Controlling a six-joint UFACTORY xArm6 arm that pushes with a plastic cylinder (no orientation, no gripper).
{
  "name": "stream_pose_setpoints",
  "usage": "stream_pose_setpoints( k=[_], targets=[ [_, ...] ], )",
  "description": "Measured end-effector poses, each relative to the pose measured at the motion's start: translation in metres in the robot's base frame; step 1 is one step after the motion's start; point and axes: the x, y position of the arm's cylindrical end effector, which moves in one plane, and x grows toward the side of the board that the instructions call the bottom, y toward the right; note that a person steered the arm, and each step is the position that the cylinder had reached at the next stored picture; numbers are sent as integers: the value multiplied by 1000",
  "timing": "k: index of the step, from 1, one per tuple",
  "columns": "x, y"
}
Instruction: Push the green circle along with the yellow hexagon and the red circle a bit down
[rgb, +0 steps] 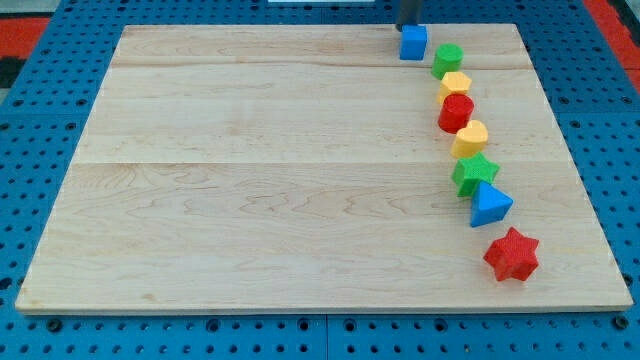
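Hanging at frame's top edge, right of centre, rod's tip sits behind blue cube; no pincer. Green circle, yellow hexagon, red circle chain down-right, touching.

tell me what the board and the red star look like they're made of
Board: looks like pale, matte wood, with visible grain and seams between planks. Red star: probably plastic or painted wood; its colour is solid and saturated with no grain showing, so I can't tell which.

The pale wooden board carries, along the view's right, a blue cube, green circle, yellow hexagon, red circle, yellow heart, green star, blue triangle and red star.
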Motion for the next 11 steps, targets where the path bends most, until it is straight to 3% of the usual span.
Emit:
stream_pose_setpoints(
  k=[4,11],
  targets=[
    [13,59],
    [161,60]
  ],
)
